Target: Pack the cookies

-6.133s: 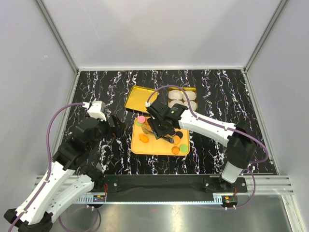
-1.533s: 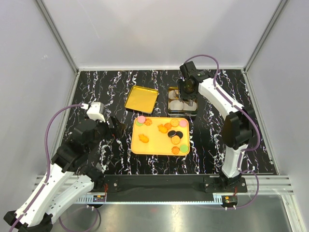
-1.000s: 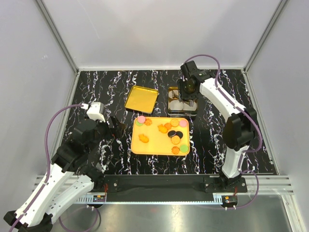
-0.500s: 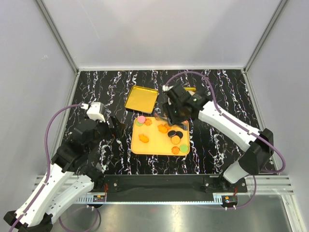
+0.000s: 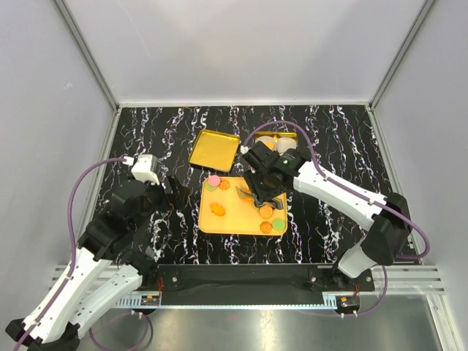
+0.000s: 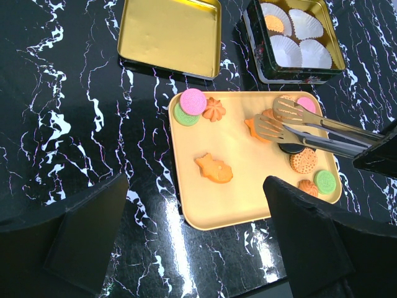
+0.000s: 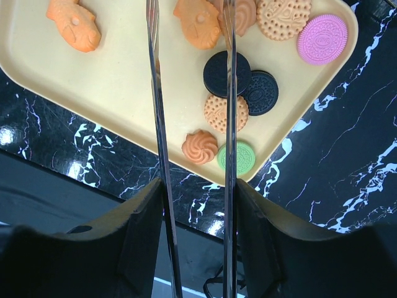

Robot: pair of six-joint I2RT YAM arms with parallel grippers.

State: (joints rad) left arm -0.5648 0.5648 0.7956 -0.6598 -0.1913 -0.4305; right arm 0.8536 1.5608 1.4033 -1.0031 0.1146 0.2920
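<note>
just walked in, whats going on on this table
The right gripper holds metal tongs over the yellow tray, tips apart above the cookies, with nothing seemingly caught yet. About a dozen cookies lie on the tray. One orange cookie sits in a paper cup inside the tin behind it. The left gripper hangs open, idle.

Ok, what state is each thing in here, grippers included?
Tin: open, one cookie inside.
Lid: off, lying beside the tin.
Tray: loaded with cookies.
Tongs: arms apart, over the tray.
Right gripper: half open, holding the tongs.
Left gripper: open, empty.
</note>
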